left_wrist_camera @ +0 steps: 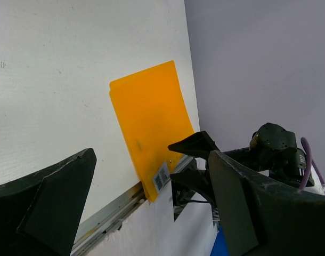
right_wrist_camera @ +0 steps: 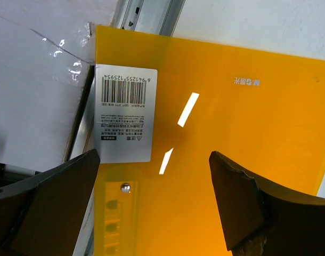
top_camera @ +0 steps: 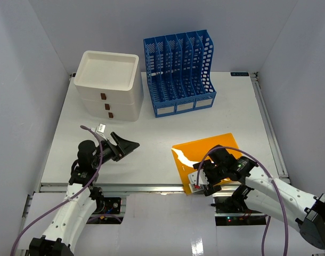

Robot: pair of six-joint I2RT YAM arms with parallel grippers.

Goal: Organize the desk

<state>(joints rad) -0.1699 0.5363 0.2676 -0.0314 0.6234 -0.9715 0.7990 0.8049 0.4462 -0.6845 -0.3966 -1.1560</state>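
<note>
The desk (top_camera: pixel 152 138) is a broad, flat white tabletop edged with metal rails, filling the middle of the top view. A white drawer unit (top_camera: pixel 109 85) and blue file rack (top_camera: pixel 178 72) stand at its far side. An orange folder (top_camera: pixel 205 152) overhangs its near edge. The left gripper (top_camera: pixel 128 145) and right gripper (right_wrist_camera: pixel 154 157) both gape wide, holding nothing.

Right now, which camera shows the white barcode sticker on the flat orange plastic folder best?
The right wrist view: the white barcode sticker on the flat orange plastic folder is large and sharp. The left wrist view shows it tiny at the folder's near corner; the top view largely hides it under the right arm.
</note>
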